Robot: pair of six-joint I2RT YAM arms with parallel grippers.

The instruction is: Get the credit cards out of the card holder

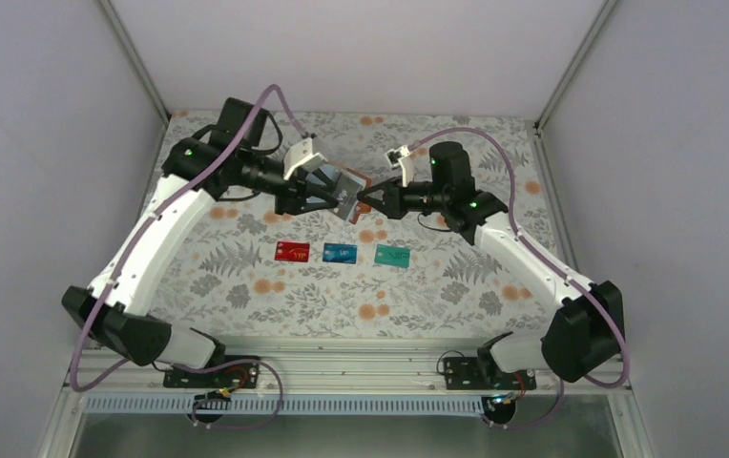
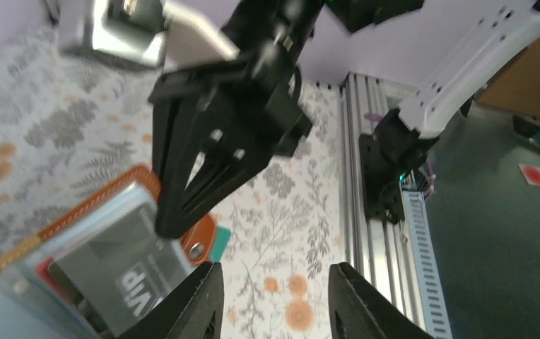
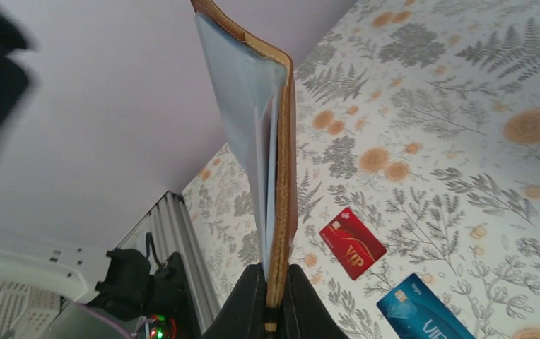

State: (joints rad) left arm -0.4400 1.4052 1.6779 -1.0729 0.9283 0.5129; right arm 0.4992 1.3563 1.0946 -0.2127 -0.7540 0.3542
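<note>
My right tool [image 3: 273,300] clamps the holder [image 3: 285,148] by its edge, clear of the table [image 3: 465,106], so the pockets face my left tool [image 2: 276,282], which is part open and empty beside the black card [image 2: 122,272].

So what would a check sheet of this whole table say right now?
Surface: flowered cloth lying flat over the table.
Job's things: brown card holder held up off the cloth, with a dark card lettered VIP at its pockets; red card, blue card and teal card lie in a row on the cloth.
Clutter: nothing seen.
Grippers: right gripper is clamped on the holder's edge; left gripper is open beside the dark card, with nothing between its fingers.
Cables: a purple cable loops along each arm, clear of the cards.
Surroundings: pale walls; metal rail at the near edge.
</note>
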